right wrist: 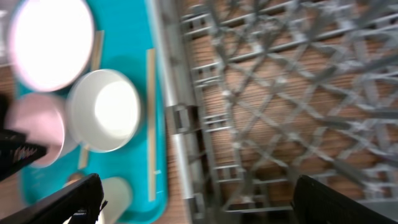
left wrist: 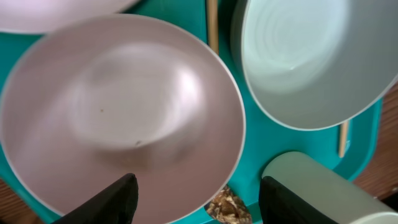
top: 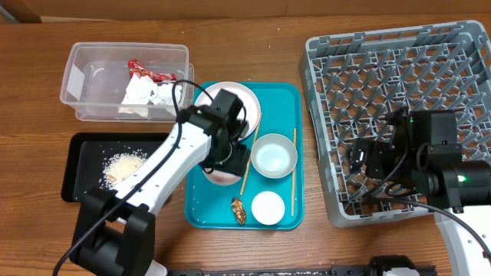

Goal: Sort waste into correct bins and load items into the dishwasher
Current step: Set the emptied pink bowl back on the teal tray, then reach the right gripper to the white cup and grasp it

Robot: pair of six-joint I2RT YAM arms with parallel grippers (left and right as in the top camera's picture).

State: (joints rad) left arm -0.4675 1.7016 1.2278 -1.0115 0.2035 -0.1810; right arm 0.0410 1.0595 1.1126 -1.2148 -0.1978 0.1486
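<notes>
Grey dish rack [top: 399,115] on right of table, pegs upright. Right gripper [right wrist: 208,202] above rack's tray-side edge, fingers spread wide, nothing held. Teal tray [top: 280,96] just left of rack. Clear tub [top: 126,54] at far left, holding red wrapper [top: 149,71] and crumpled napkins [top: 142,93]. Black tray [top: 80,153] in front of tub, rice grains [top: 123,165] piled inside. On teal tray: white-pink plate [top: 239,100] at far end; pink bowl [left wrist: 118,118] beneath left gripper [left wrist: 196,196], fingers wide apart, gripping nothing, contact with bowl not discernible; pale bowl [top: 274,155] close beside pink bowl; white cup [top: 268,208] at near edge; chopsticks [top: 293,172], one either side of pale bowl; brown food scrap [top: 238,210] just left of cup.
</notes>
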